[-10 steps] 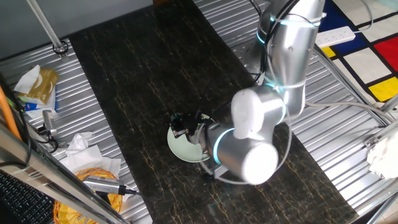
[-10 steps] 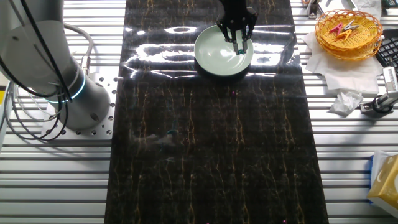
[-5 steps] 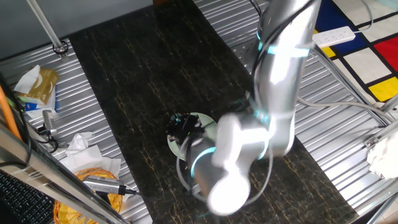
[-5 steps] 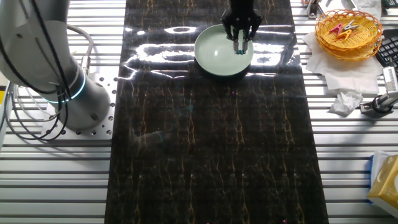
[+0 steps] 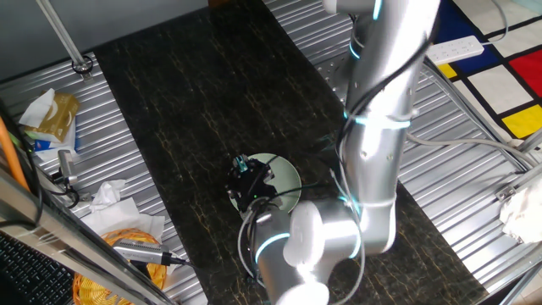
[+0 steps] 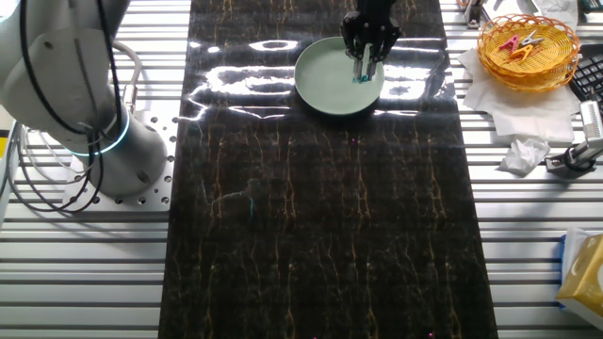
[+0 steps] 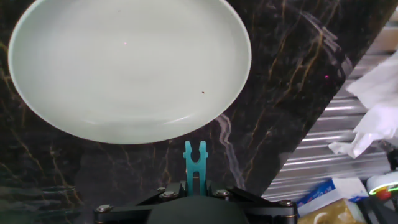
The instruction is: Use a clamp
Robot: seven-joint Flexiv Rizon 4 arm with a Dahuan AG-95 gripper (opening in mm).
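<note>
The clamp is a small teal clip with two prongs. My black gripper is shut on its rear end, prongs pointing forward toward the near rim of the pale green plate. The prongs stop just short of the rim, over the dark marble mat. In the other fixed view the gripper hangs over the plate's right edge with the teal clamp at its tips. In one fixed view the gripper is over the plate, partly hidden by the arm.
A wicker basket holding more clips stands at the right on white paper. Crumpled tissue and a tool lie on the metal table. The robot base stands at the left.
The arm has swung. The gripper, still holding the clamp, has shifted slightly toward the plate's right rim.
</note>
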